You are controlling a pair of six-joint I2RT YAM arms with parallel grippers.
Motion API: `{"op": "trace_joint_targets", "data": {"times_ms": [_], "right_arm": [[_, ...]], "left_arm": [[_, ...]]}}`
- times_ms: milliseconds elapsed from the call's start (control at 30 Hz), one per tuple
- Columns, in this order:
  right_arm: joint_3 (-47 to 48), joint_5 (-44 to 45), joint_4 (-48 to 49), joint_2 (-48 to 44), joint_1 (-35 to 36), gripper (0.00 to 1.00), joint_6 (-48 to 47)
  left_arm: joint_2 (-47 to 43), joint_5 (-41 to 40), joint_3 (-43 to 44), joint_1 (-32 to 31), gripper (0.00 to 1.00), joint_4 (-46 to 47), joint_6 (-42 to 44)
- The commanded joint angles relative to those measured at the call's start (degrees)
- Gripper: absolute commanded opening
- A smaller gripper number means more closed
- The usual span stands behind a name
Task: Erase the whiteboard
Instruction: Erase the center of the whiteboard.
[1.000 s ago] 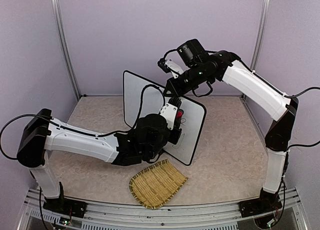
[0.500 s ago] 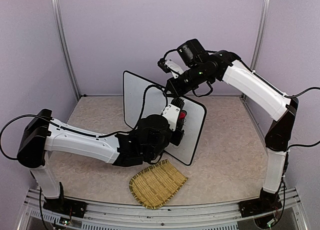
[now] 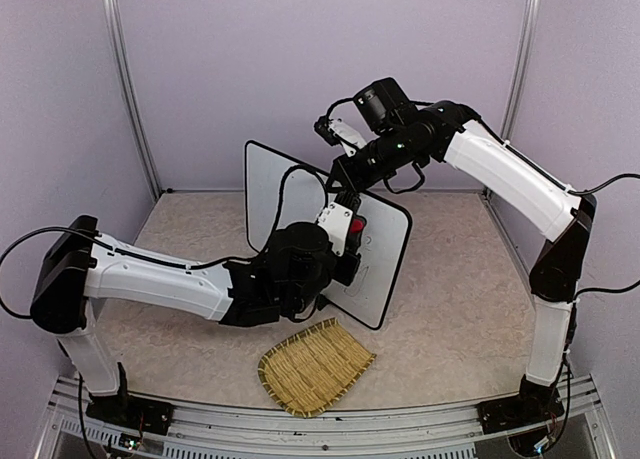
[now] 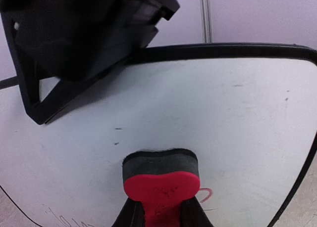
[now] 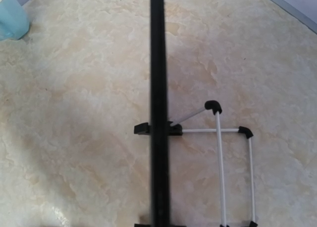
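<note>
Wiping is the step in hand. The board (image 3: 390, 254) stands upright on the bench (image 3: 460, 299), behind the mat (image 3: 315, 367). My right gripper (image 3: 345, 182) is pressed together on the top rim (image 5: 158, 113) of the board and steadies it; in the right wrist view this rim runs straight down the middle. My left gripper (image 3: 352, 237) pinches a red eraser (image 4: 161, 185), and its dark felt side lies against the white face, in the lower middle part.

I judge the task to be partly done. The upper face looks almost clean, with only some tiny specks. Faint dark marks (image 4: 62, 218) show near the bottom left corner in the left wrist view, and a small red stroke (image 4: 205, 195) sits just beside the eraser on its right.

The next move calls for a sweep of the eraser along the bottom, first toward the red stroke and then toward the corner. The felt must stay flat on the face, with steady pressure. The right grip must hold firm, because a hard push could tip the board backward
</note>
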Motion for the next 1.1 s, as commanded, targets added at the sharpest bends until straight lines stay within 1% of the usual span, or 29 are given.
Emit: {"op": "trace_joint_targets", "data": {"times_ms": [0, 133, 233, 400, 633, 933, 1067], "right_arm": [[-0.45, -4.03, -2.87, 0.47, 2.89, 0.0, 1.76], [-0.37, -4.03, -2.86, 0.58, 2.87, 0.0, 1.71], [-0.19, -4.06, -2.84, 0.68, 2.81, 0.0, 1.8], [-0.04, -4.12, -2.89, 0.96, 2.85, 0.0, 1.91], [0.15, -4.21, -2.91, 1.29, 2.9, 0.0, 1.91], [0.21, -4.29, -2.84, 1.34, 2.95, 0.0, 1.87], [0.06, -4.29, -2.89, 1.23, 2.89, 0.0, 1.94]], "left_arm": [[-1.98, -1.65, -2.1, 5.69, 0.17, 0.78, -0.17], [-1.95, -1.66, -2.2, 5.64, 0.17, 0.84, 0.29], [-1.32, 0.05, -2.33, 5.06, 0.17, 1.5, -0.1], [1.06, 1.54, -1.55, 2.11, 0.17, 3.41, 0.75], [5.5, 1.67, 2.64, -1.9, 0.17, 3.21, 1.67], [7.49, 2.83, 6.48, -4.13, 0.17, 2.09, 1.35], [7.81, 1.67, 6.78, -4.31, 0.17, 1.91, 1.93]]}}
